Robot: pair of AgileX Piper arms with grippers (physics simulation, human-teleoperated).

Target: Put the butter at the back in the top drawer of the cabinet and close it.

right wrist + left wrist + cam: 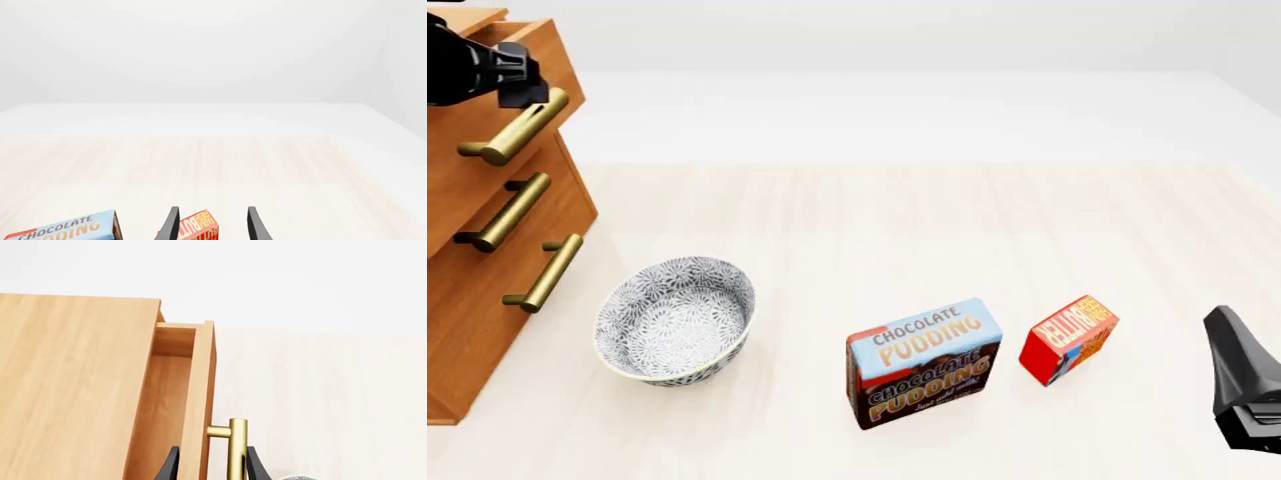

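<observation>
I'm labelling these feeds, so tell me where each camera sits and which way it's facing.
Front: fixed above the arms' side, looking forward and down at the table, cabinet, bowl; right arm's tip at the edge.
Left wrist: behind the left gripper, facing the top drawer; fingers straddle its handle.
Right wrist: behind the right gripper, facing the butter.
Front and right wrist share the butter and Chocolate Pudding box.

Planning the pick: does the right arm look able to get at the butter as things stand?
Probably yes. The butter lies in the open on the table, apart from the chocolate pudding box, and the right gripper is open and off to the right of it, with nothing between them.
</observation>
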